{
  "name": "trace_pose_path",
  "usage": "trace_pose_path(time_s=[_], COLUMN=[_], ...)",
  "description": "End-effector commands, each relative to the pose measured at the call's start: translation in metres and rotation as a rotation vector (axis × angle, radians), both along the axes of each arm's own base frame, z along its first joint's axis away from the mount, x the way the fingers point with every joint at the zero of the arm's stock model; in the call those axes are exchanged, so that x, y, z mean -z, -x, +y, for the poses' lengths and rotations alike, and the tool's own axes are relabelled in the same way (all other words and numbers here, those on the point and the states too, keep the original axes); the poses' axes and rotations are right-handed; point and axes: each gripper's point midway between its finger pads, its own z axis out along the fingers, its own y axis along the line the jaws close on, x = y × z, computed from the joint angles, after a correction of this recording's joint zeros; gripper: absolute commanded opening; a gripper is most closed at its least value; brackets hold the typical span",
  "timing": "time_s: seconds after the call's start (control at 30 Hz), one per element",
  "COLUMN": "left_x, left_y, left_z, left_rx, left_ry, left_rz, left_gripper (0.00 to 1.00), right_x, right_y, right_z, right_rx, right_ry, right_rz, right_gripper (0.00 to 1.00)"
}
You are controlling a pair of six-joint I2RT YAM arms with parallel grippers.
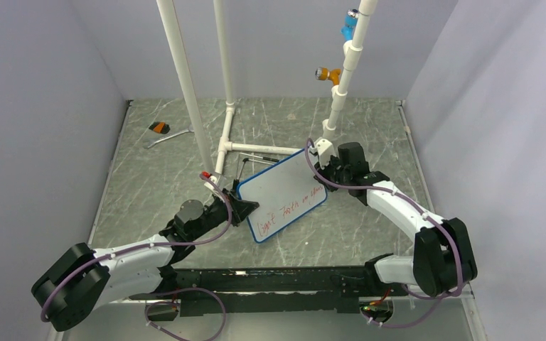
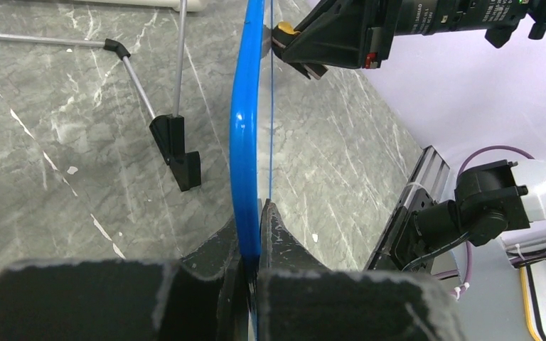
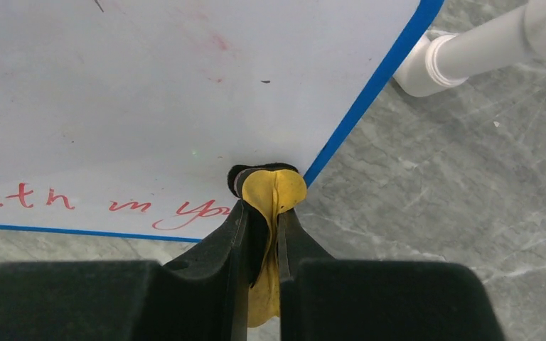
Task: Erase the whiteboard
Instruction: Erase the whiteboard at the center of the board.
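Observation:
The whiteboard [image 1: 284,192] has a blue frame and red handwriting along its lower edge. It is held tilted above the table. My left gripper [image 1: 245,207] is shut on its left edge; the left wrist view shows the blue frame [image 2: 245,142] edge-on between my fingers. My right gripper [image 1: 318,162] is shut on a yellow eraser with a black pad [image 3: 270,188], which touches the board's right corner [image 3: 185,85]. The upper part of the board face is plain white, with faint red smears.
White pipe posts [image 1: 185,78] rise at the back centre, and another [image 1: 348,64] carries blue and orange clamps. A black wire stand [image 2: 174,145] lies on the marble table behind the board. A small orange-black tool and a metal wrench [image 1: 163,131] lie at back left.

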Motion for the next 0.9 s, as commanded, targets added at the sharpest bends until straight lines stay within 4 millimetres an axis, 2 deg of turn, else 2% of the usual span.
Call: trace_pose_path(time_s=[0.0,0.1,0.13,0.2,0.27,0.37,0.43,0.47,0.53,0.63,0.77,0.83,0.87], left_x=[0.036,0.036,0.036,0.036,0.037,0.037,0.035,0.034,0.033,0.033,0.032,0.031,0.031], left_y=[0.024,0.023,0.024,0.025,0.025,0.025,0.025,0.026,0.026,0.026,0.027,0.028,0.028], left_z=[-0.003,-0.003,-0.004,-0.005,-0.006,-0.007,-0.008,-0.008,-0.008,-0.007,-0.006,-0.007,-0.007], left_rx=[0.115,0.116,0.122,0.13,0.132,0.137,0.141,0.143,0.146,0.144,0.141,0.148,0.151], left_ry=[-0.124,-0.124,-0.124,-0.125,-0.124,-0.123,-0.117,-0.116,-0.116,-0.113,-0.11,-0.104,-0.104], left_rz=[0.052,0.052,0.051,0.053,0.053,0.053,0.044,0.041,0.039,0.037,0.03,0.026,0.026], left_gripper=[0.0,0.0,0.0,0.0,0.0,0.0,0.0,0.0,0.0,0.0,0.0,0.0,0.0], right_x=[0.001,0.003,0.001,-0.004,-0.01,-0.023,-0.026,-0.024,-0.014,-0.005,-0.009,-0.015,-0.019], right_y=[0.007,0.036,0.041,0.037,0.015,-0.02,-0.029,-0.028,-0.019,0.009,0.042,0.042,0.032], right_z=[0.026,0.053,0.058,0.06,0.047,0.009,-0.006,-0.007,0.004,0.033,0.064,0.066,0.063], right_rx=[-0.126,-0.313,-0.34,-0.32,-0.196,0.053,0.139,0.139,0.066,-0.137,-0.348,-0.348,-0.295], right_ry=[-0.044,-0.077,-0.083,-0.092,-0.073,-0.067,-0.068,-0.073,-0.089,-0.135,-0.173,-0.178,-0.172], right_rz=[0.035,0.08,0.078,0.06,-0.002,-0.097,-0.12,-0.107,-0.045,0.075,0.107,0.075,0.043], right_gripper=[0.0,0.0,0.0,0.0,0.0,0.0,0.0,0.0,0.0,0.0,0.0,0.0,0.0])
